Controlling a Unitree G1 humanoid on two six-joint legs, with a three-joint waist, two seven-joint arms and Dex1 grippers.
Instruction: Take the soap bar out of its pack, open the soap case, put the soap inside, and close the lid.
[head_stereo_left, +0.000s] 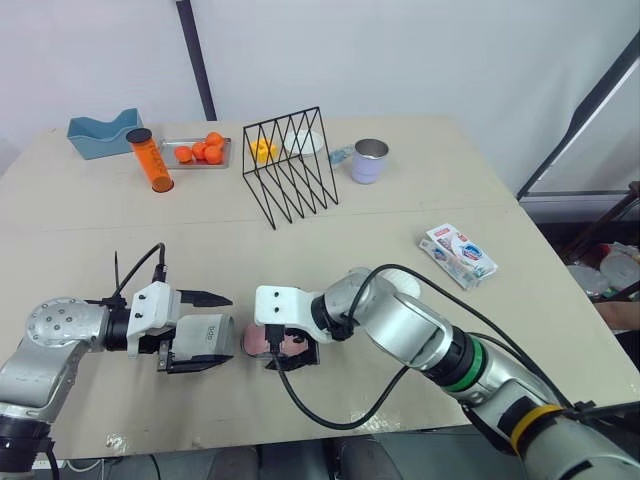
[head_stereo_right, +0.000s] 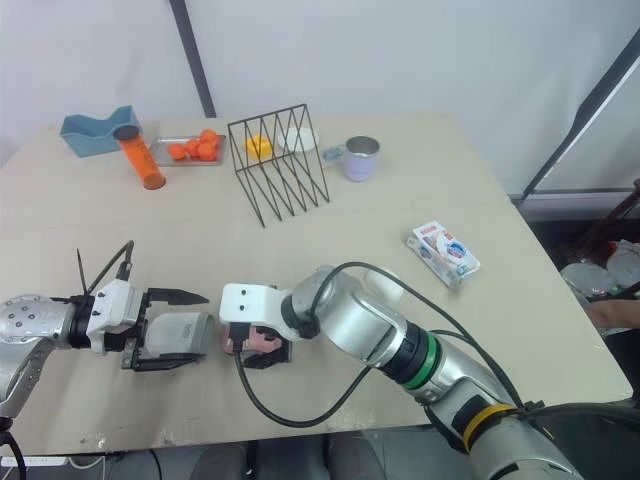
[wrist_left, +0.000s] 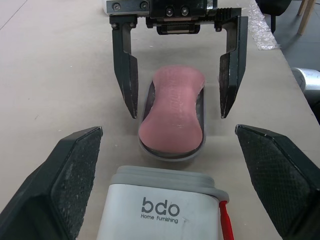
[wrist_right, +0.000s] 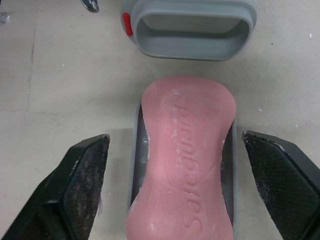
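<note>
Soap bar (wrist_right: 182, 160), pink and waisted, lies in the grey oval case base (wrist_right: 231, 165) near the beige desk's (head_stereo_left: 400, 220) front edge, between the spread fingers of the right pincer (wrist_left: 178, 114). The left pincer (head_stereo_left: 222, 331), also open, straddles the grey plastic lid (wrist_left: 160, 210) just beside the base.

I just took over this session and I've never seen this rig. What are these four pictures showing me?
This is a two-armed humanoid robot. Two pictures look down from its head; the other two look along each wrist's gripper. On the table the pink soap lies in the open case base. The right gripper is open, fingers either side of it. The left gripper, also open, has the grey lid between its fingers. The soap pack lies off to the robot's right.
</note>
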